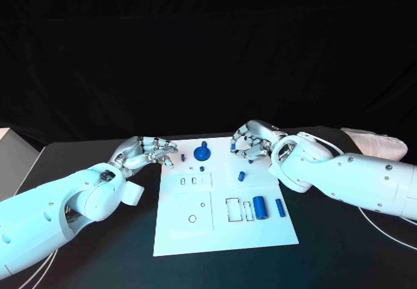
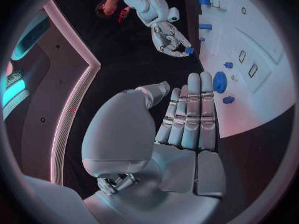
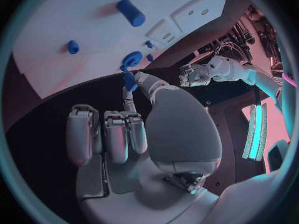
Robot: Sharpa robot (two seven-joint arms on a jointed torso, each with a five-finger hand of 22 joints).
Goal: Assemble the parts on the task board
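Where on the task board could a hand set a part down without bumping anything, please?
The near strip of the task board, below the large blue cylinder and the square panel, is bare. The far end is crowded: the blue round knob and small blue pegs sit between the left hand and right hand.

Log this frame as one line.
left hand: open, beside task board | right hand: pinches small blue part at board's far edge | stage: assembly underway

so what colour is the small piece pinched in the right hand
Blue. The small piece pinched by the right hand shows best in the right wrist view.
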